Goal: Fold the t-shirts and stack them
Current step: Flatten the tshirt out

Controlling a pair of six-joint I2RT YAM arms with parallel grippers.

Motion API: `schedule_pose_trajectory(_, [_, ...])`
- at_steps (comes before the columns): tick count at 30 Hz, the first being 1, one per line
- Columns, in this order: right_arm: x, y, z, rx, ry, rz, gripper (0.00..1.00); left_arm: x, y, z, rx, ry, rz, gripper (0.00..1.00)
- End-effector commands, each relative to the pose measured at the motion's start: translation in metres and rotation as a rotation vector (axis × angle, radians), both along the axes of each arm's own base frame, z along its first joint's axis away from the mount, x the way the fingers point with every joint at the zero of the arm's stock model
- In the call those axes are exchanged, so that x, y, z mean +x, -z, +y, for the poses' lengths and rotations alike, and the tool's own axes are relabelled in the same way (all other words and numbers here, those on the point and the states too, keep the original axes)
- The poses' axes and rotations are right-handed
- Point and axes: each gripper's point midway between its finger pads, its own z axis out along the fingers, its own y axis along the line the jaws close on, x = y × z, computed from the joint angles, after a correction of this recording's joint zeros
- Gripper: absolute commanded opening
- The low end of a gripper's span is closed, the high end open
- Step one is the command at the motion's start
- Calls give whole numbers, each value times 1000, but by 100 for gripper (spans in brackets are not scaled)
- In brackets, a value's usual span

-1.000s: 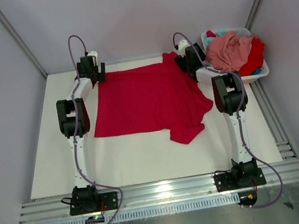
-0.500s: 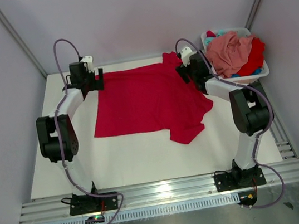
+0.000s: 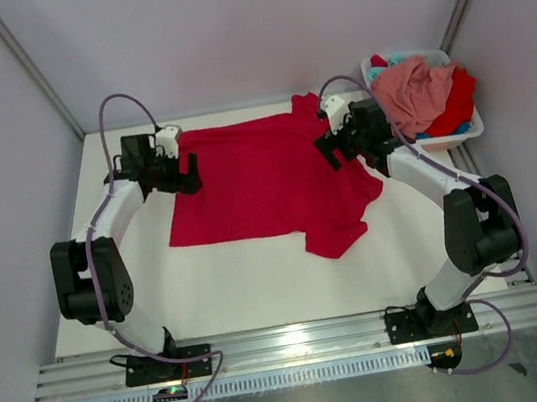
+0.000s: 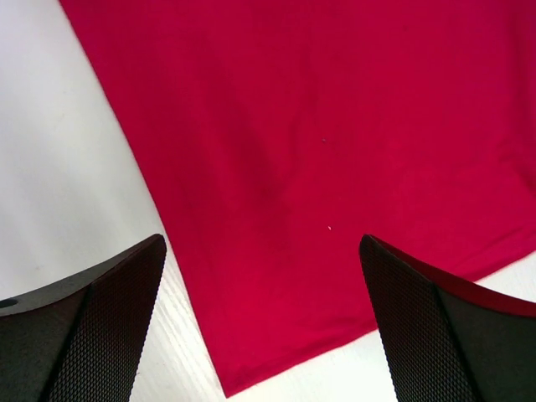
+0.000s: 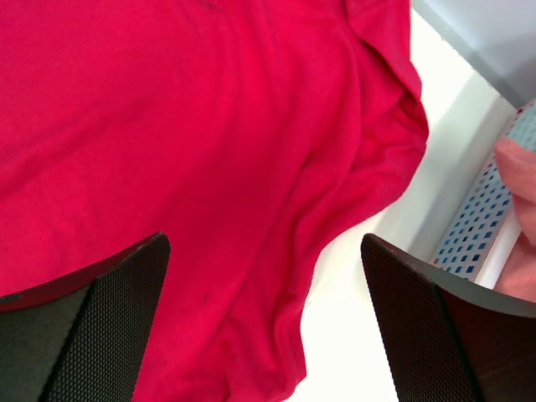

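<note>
The left claw [image 4: 261, 243] is spread wide and empty, poised over the left edge of the red t-shirt [image 3: 265, 176], with bare tabletop [image 3: 261, 283] just to its outer side. The right claw [image 5: 265, 239] is equally wide and empty, above the shirt's rumpled right side. Beneath and between them the red t-shirt lies spread out on the tabletop, its near-right part bunched, with no fold made in it. Just beyond the right claw, the white basket [image 3: 470, 130] holds a heap: a salmon pink t-shirt [image 3: 414, 88] on top, a second red t-shirt [image 3: 458, 102] and some teal cloth [image 3: 394, 60] under it. No folded stack shows anywhere. I judge the task barely begun: one shirt is laid out, while every fold and all stacking remain.
</note>
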Motion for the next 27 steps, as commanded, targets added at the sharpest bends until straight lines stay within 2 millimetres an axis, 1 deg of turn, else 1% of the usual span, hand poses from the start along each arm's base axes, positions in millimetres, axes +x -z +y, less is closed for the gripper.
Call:
schedule_pose_trajectory(1, [-23, 4, 9, 3, -90, 53, 99, -24, -1, -12, -38, 112, 43, 99])
schedule_pose_trajectory(2, [-27, 2, 9, -6, -111, 52, 99, -29, 1, -15, -45, 135, 61, 99])
schedule_pose_trajectory(3, [-32, 4, 9, -6, -121, 69, 99, -35, 4, -15, -44, 146, 84, 99])
schedule_pose_trajectory(8, [-52, 14, 18, 11, -202, 138, 99, -47, 11, -17, -41, 195, 109, 99])
schedule_pose_trajectory(9, [-58, 17, 19, 5, -220, 157, 100, -48, 13, -14, -21, 192, 112, 99])
schedule_pose_trajectory(12, [-66, 22, 18, 5, -234, 178, 99, -52, 21, -5, 30, 181, 120, 99])
schedule_pose_trajectory(14, [-70, 22, 17, -8, -242, 173, 100, -57, 30, -1, 55, 181, 136, 99])
schedule_pose_trajectory(17, [-79, 29, 16, -22, -269, 198, 99, -67, 42, 7, 91, 171, 178, 99])
schedule_pose_trajectory(19, [-84, 35, 15, -28, -278, 220, 99, -70, 45, 11, 112, 163, 187, 99])
schedule_pose_trajectory(24, [-96, 47, 15, -33, -302, 269, 99, -85, 54, 23, 173, 157, 245, 99])
schedule_pose_trajectory(27, [-97, 48, 14, -36, -299, 279, 99, -92, 57, 28, 198, 150, 273, 99])
